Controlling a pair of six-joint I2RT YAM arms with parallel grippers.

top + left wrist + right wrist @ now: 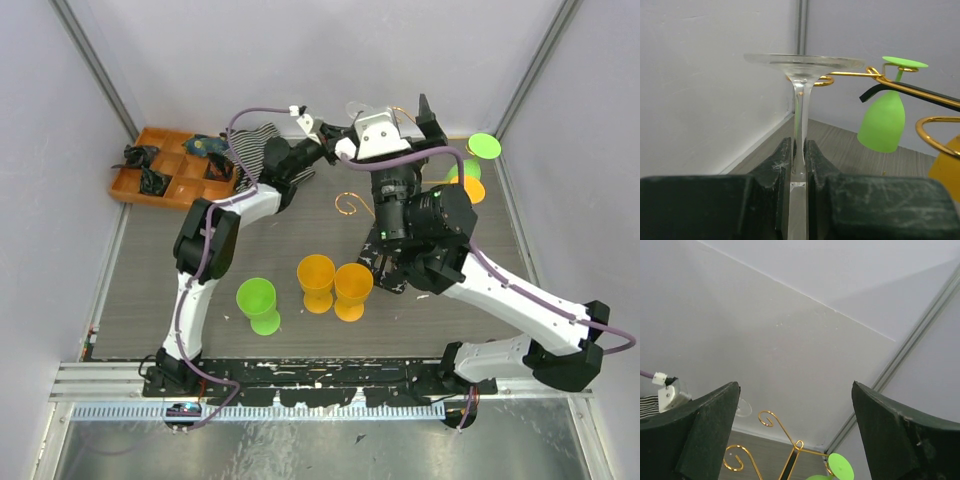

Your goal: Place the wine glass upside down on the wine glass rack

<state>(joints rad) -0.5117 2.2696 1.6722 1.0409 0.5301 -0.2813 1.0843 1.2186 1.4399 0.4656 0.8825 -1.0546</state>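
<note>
A clear wine glass [803,64] is upside down, its foot on top. My left gripper [799,150] is shut on its stem and holds it by the back wall, with the foot level with a scroll arm of the gold wine glass rack [852,74]. In the top view the left gripper [323,137] is just left of the rack's top [350,205]. My right gripper [795,386] is wide open and empty above the rack's scrolls [774,424]. It points at the back wall, and the clear foot [743,407] shows by its left finger.
A green glass [882,122] and an orange glass [947,167] hang upside down on the rack. A green glass [258,300] and two orange glasses [316,280] [352,288] stand on the table in front. An orange tray [175,168] with clutter sits at the back left.
</note>
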